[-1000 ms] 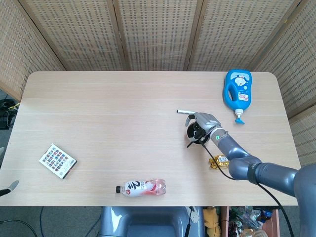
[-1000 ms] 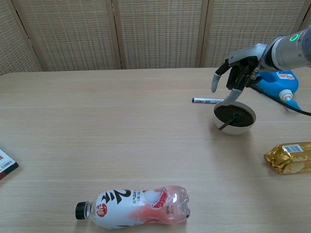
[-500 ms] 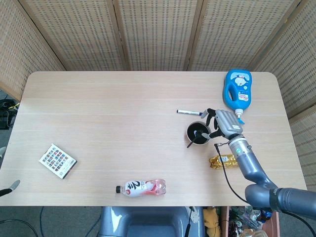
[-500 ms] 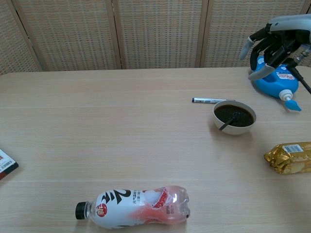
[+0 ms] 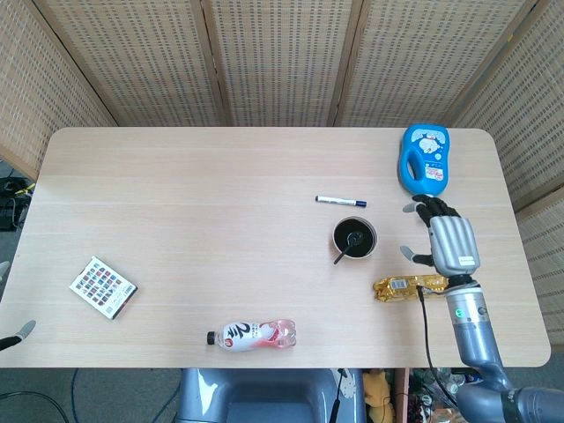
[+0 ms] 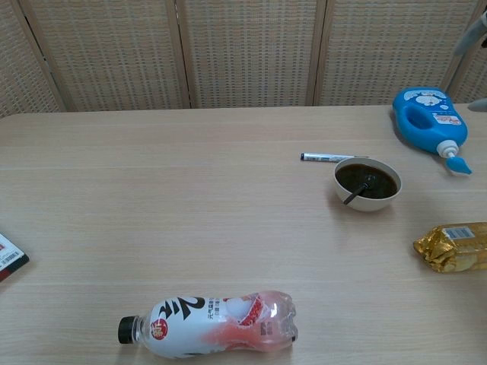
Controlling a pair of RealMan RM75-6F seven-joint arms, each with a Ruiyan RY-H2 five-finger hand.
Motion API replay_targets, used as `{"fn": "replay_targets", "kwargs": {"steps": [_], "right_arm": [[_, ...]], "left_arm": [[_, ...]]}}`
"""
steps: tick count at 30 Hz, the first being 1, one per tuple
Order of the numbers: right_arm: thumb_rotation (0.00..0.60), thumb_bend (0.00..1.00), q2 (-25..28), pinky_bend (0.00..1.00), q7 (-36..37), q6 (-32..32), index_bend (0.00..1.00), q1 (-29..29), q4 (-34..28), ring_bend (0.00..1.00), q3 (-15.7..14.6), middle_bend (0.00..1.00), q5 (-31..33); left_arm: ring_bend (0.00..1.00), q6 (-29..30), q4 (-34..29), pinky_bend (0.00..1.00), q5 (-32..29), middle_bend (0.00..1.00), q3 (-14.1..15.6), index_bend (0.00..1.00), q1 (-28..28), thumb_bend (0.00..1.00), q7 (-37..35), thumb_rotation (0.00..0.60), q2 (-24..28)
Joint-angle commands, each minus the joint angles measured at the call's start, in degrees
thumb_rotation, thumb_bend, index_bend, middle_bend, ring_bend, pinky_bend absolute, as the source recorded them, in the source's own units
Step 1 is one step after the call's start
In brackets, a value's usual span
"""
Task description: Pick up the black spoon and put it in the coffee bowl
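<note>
Toward the table's right edge, our right hand (image 5: 452, 245) hovers with fingers spread, empty; swinging inward could tip the coffee bowl (image 5: 354, 236) holding the black spoon (image 5: 345, 249).

Bright, even light, soft faint shadows, no glare; both views sharp, with slight edge distortion.

Right hand (image 5: 450, 243): silver-grey metal back plate, ridged along its length, dark fingers with pale grey tips (image 5: 421, 208). Below it a narrow wrist with a dark band, then a smooth blue-grey tubular arm (image 5: 476, 339). Thin black cable (image 5: 428, 339) running alongside the arm. Near the bag (image 5: 407, 286).
</note>
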Motion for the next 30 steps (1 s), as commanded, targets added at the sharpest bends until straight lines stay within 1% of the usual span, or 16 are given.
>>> {"fn": "replay_targets", "kwargs": {"steps": [1,2,5,9,13,21,30], "right_arm": [[0.600,0.21,-0.44,0.18,-1.90,2.05,0.29,-3.07,0.02,0.10,-1.65,0.18,-3.41],[0.600,0.21,-0.41,0.14,-2.86,2.16,0.27,-3.90,0.19,0.07,-2.15,0.16,-4.28],[0.600,0.21,-0.58,0.08,-5.26,2.83,0.23,-5.81,0.90,0.02,-2.87,0.10,-6.45],[0.600,0.21,-0.79,0.01,-6.94,2.87,0.18,-8.58,1.35,0.00,-3.83,0.05,-8.58],[0.600,0.21,-0.95,0.00,-8.34,3.27,0.15,-10.87,1.81,0.00,-3.96,0.01,-10.19],[0.600,0.21,-1.22,0.00,-8.82,3.46,0.14,-14.42,2.07,0.00,-3.57,0.01,-11.98],[0.600,0.21,-1.64,0.00,-8.11,2.70,0.14,-16.98,2.73,0.00,-1.18,0.01,-13.73]], "left_arm": [[0.00,0.15,0.04,0.00,0.17,0.00,-0.02,0.00,0.00,0.18,0.03,0.600,-0.07],[0.00,0.23,0.03,0.00,0.35,0.00,0.02,0.00,-0.02,0.18,0.08,0.600,-0.11],[0.00,0.47,-0.14,0.00,0.83,0.00,0.09,0.00,-0.07,0.18,0.28,0.600,-0.16],[0.00,1.07,-0.19,0.00,1.60,0.00,0.21,0.00,-0.01,0.18,0.30,0.600,-0.34],[0.00,1.32,-0.43,0.00,2.13,0.00,0.43,0.00,0.04,0.18,0.43,0.600,-0.20],[0.00,0.99,-0.99,0.00,2.67,0.00,0.86,0.00,-0.07,0.18,1.00,0.600,-0.23],[0.00,0.39,-1.64,0.00,2.71,0.00,0.85,0.00,-0.49,0.18,1.64,0.600,-0.15]]}}
